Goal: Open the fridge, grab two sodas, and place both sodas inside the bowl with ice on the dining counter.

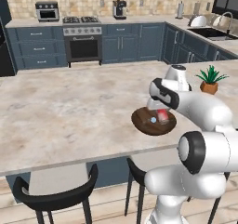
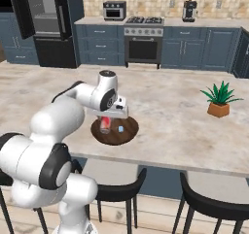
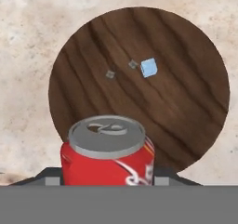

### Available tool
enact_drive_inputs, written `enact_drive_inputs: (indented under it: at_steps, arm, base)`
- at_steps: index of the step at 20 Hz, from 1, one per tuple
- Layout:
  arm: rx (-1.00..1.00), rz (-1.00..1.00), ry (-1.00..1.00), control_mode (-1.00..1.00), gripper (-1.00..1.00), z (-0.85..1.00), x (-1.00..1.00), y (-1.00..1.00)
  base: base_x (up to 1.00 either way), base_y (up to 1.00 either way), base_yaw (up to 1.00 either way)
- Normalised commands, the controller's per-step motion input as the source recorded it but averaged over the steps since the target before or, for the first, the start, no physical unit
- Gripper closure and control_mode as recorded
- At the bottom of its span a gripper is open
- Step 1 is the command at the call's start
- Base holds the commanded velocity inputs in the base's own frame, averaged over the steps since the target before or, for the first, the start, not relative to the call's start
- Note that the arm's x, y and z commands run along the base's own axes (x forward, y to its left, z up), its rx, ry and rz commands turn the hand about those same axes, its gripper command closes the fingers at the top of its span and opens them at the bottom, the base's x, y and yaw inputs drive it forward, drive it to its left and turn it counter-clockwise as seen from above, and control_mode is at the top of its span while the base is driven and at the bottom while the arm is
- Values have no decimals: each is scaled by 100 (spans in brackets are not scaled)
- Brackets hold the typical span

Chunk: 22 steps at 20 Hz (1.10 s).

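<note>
While the gripper (image 2: 105,125) hangs over the bowl (image 3: 186,107) on the dining counter (image 1: 60,111), clamped on a red soda (image 3: 108,158), this looks like the drop-off; next it should lower, release near the ice cube (image 3: 148,68)

You get flat, even, bright rendered light with faint shadows. No glare; edges look slightly soft and pixelated.
</note>
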Motion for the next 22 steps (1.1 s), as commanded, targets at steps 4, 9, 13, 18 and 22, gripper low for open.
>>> enact_drive_inputs:
  at_steps: [4, 9, 13, 18, 22]
  arm:
    - [0, 0, 6, -100, 100, -18, 20, -2]
    - [0, 0, 5, -100, 100, -20, 13, -4]
    - [0, 0, 5, -100, 100, -18, 12, -4]
    - [0, 0, 4, -100, 100, -17, 7, -2]
    - [0, 0, 3, -100, 100, -15, 10, 0]
  base:
    - [0, 0, 0]
    - [0, 0, 0]
    - [0, 0, 0]
    - [0, 0, 0]
    - [0, 0, 0]
